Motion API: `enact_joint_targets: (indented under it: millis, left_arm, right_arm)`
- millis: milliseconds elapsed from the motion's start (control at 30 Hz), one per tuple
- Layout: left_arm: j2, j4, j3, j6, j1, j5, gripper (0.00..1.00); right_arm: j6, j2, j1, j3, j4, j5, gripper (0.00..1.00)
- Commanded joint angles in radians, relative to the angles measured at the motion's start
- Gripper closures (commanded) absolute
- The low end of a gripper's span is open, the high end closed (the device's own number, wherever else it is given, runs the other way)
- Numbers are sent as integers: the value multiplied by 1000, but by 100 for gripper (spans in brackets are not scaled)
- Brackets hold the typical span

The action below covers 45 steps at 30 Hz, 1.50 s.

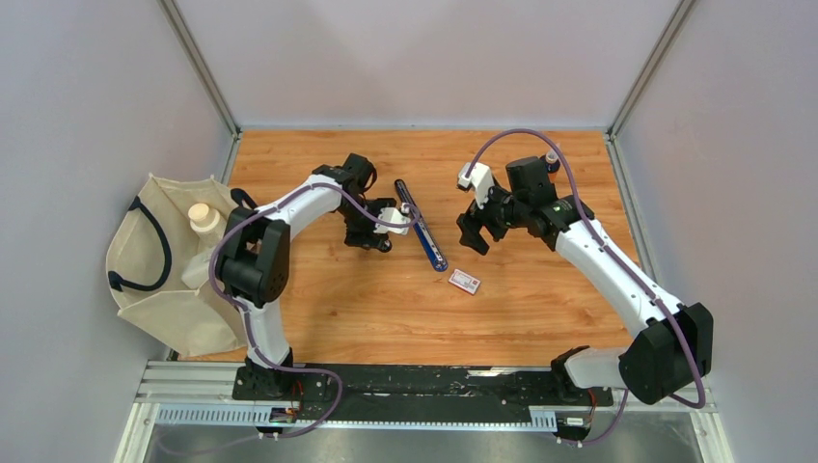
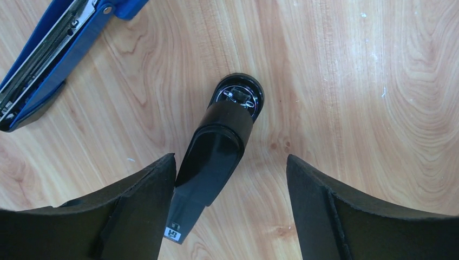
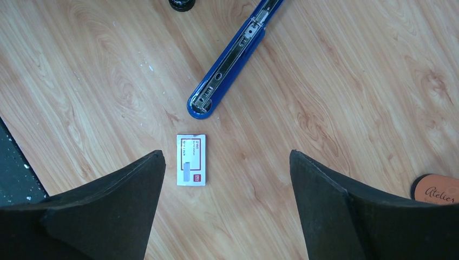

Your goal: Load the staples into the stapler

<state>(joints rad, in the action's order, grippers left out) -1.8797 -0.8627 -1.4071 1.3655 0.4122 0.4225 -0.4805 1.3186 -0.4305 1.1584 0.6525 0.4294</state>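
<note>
Your staples box point(image 1: 464, 281) lies flat near the middle of the worktop point(image 1: 540, 318), just off the near tip of the opened blue stapler point(image 1: 422, 225). Both sets of jaws stand wide, gripping nothing. The box looks light and easily crushed, so pinch its long edges gently.

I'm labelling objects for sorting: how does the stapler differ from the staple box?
The stapler is blue with a metal track showing on top; the staple box is white with a red label. The stapler is long and narrow; the staple box is a much shorter rectangle. Both lie flat on the wooden table, not touching.
</note>
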Motion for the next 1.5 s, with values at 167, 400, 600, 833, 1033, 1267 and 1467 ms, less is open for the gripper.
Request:
enact_joint_targets:
  millis: [167, 400, 600, 833, 1033, 1267, 1467]
  left_arm:
    - [-50, 28, -49, 32, 13, 2, 30]
    - [-61, 40, -50, 21, 14, -11, 43]
    - [-73, 45, -50, 17, 20, -34, 57]
    - [-76, 51, -62, -48, 25, -53, 100]
    - [-13, 41, -61, -152, 27, 2, 100]
    - [157, 51, -17, -345, 25, 128, 100]
    - [267, 44, 33, -519, 27, 206, 100]
  right_arm:
    - [-33, -24, 3, -5, -34, 19, 12]
    - [-36, -22, 6, -5, -34, 17, 12]
    - [-35, -25, 6, -5, -34, 17, 12]
    - [-35, -28, 7, -5, -31, 22, 12]
    - [-43, -41, 6, -9, -33, 35, 13]
    - [-47, -81, 7, -31, -54, 80, 12]
    - [-44, -73, 3, -37, -56, 280, 13]
